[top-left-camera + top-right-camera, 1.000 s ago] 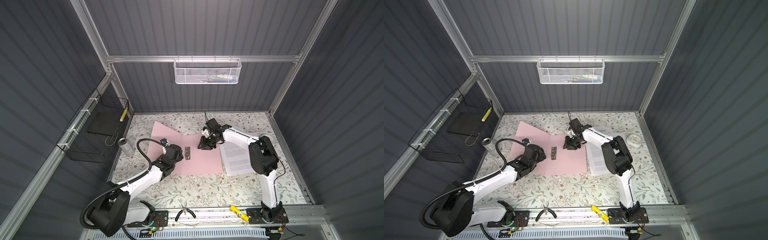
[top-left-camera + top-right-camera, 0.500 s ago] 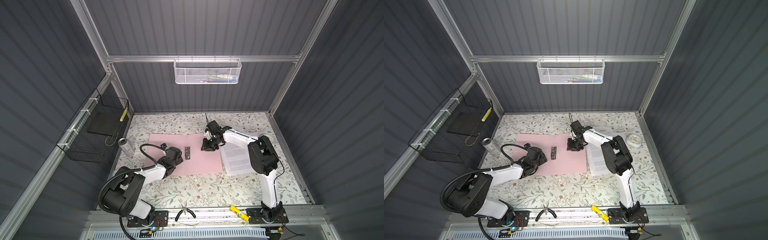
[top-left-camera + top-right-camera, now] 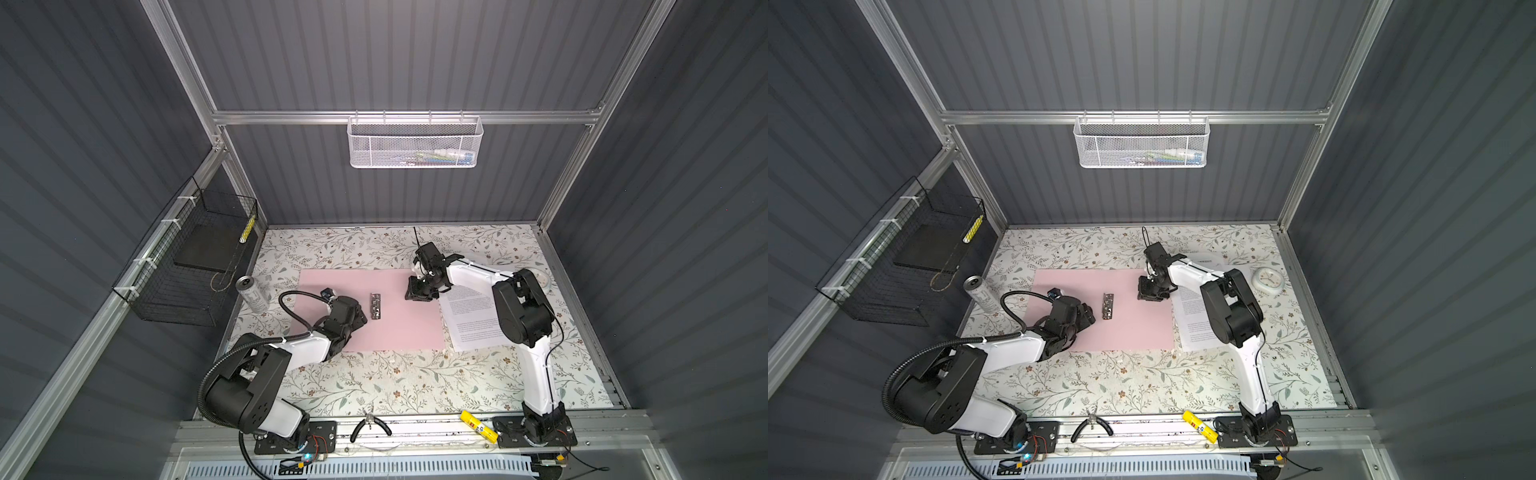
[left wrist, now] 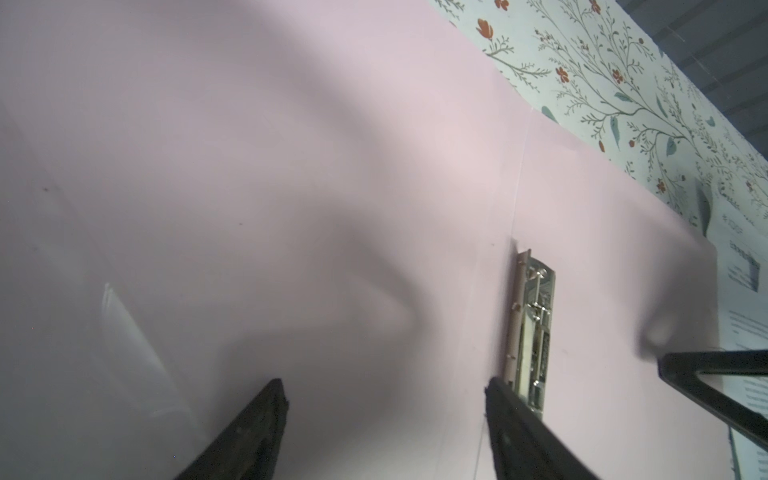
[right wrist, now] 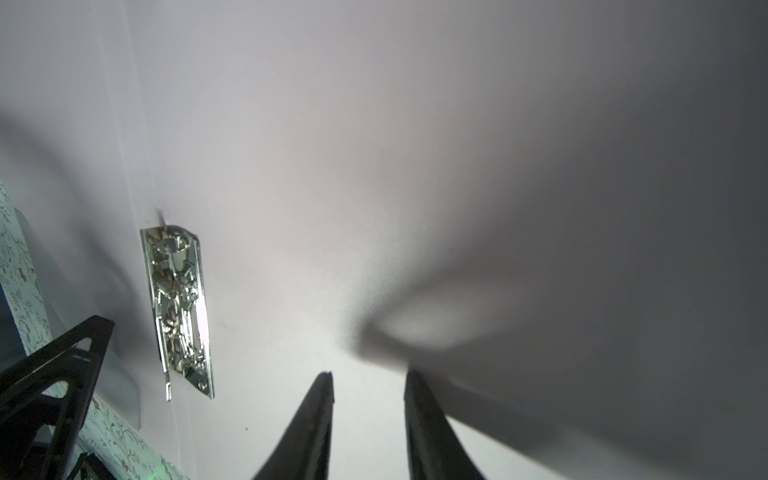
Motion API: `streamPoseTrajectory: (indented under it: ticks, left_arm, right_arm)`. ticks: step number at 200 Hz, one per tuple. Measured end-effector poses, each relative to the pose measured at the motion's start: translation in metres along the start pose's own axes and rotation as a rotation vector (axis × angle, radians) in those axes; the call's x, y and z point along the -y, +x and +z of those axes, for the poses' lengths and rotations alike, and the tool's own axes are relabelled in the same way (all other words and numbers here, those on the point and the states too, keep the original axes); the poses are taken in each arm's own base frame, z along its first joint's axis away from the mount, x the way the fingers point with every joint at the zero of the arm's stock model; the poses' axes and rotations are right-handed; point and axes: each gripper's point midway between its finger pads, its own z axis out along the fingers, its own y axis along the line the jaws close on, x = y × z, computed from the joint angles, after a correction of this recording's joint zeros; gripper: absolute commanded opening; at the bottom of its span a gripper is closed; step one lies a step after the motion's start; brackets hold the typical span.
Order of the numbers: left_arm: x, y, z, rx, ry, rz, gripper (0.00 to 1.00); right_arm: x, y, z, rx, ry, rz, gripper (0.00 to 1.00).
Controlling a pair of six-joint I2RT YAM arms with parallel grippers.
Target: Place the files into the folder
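Folder [image 3: 399,332]: pale pink, spread open and flat at mid counter [image 3: 374,386], silver clip mech [image 3: 376,306] beside spine crease; no label or writing seen on it. Files [image 3: 467,322]: white sheets w/ black print, flat on counter just beside folder's right edge, partly hidden under right arm; text too small to read. Left tool [image 4: 384,379]: low over folder's left half, next to clip mech, jaws wide apart, nothing btwn. Right tool [image 5: 369,372]: down at folder's far right part, near files, jaws parted narrowly, gripping nothing. Further out: drinks can [image 3: 251,291] left of folder, label unreadable; pliers [image 3: 370,426] and yellow stick [image 3: 478,424] on front rail.
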Motion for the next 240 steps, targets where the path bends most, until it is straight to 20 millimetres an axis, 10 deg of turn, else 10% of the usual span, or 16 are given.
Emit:
streamPoseTrajectory:
  ticks: [52,106,240]
  left_arm:
    - [0.019,-0.014,-0.021,0.013,0.076,-0.002,0.77]
    - [0.043,-0.046,-0.056,0.089,0.170,-0.010,0.78]
    - [0.022,-0.031,-0.053,0.063,0.103,0.062,0.77]
  right_arm:
    - [-0.010,0.003,-0.013,0.009,-0.039,0.022,0.31]
    - [-0.068,0.015,-0.040,0.031,-0.167,-0.032,0.29]
    - [-0.128,0.057,-0.001,-0.206,-0.252,-0.088,0.25]
